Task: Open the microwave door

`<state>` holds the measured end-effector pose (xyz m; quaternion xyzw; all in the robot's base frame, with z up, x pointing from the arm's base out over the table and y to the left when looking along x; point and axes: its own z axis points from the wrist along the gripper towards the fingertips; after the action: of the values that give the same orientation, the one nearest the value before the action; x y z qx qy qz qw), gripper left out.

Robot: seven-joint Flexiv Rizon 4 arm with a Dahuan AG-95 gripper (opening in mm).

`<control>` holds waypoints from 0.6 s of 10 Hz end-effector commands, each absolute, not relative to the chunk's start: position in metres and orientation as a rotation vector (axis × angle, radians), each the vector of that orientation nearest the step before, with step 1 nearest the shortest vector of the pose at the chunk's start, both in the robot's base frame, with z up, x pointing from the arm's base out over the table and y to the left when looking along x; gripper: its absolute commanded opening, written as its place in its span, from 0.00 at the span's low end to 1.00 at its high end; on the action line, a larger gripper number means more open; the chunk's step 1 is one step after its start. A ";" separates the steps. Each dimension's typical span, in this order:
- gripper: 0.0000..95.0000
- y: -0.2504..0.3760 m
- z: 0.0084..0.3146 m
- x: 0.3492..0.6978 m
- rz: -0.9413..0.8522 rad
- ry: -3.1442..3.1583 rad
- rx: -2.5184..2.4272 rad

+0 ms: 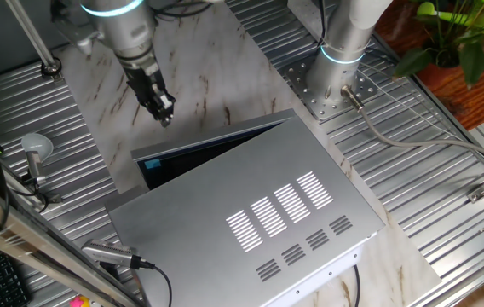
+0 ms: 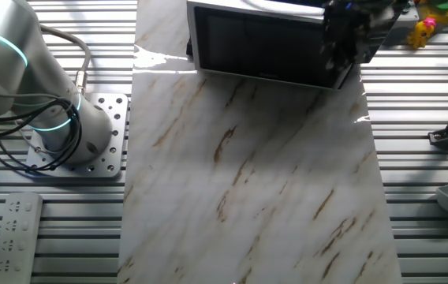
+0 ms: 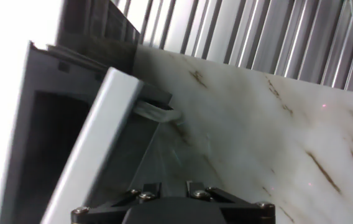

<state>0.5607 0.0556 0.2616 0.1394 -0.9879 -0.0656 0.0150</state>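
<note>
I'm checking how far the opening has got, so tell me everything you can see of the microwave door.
The microwave door is a long flat panel as wide as the microwave, with a silver outer edge and a dark inner face carrying a small blue mark. It stands ajar, swung out at one end so a wedge-shaped dark gap shows between it and the box; the other end stays at the body. From the other fixed view its front is a dark glossy window in a pale frame. The gripper hangs just off its free end; contact cannot be told.
</note>
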 end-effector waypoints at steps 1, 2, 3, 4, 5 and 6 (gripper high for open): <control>0.20 0.065 0.275 0.565 -0.211 -3.072 0.400; 0.20 0.068 0.279 0.567 -0.215 -3.069 0.383; 0.20 0.068 0.279 0.567 -0.221 -3.064 0.378; 0.20 0.068 0.279 0.567 -0.222 -3.062 0.375; 0.20 0.068 0.279 0.567 -0.223 -3.063 0.370; 0.20 0.068 0.279 0.567 -0.226 -3.064 0.362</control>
<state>0.5681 0.0685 0.2789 0.1152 -0.9903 -0.0734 0.0240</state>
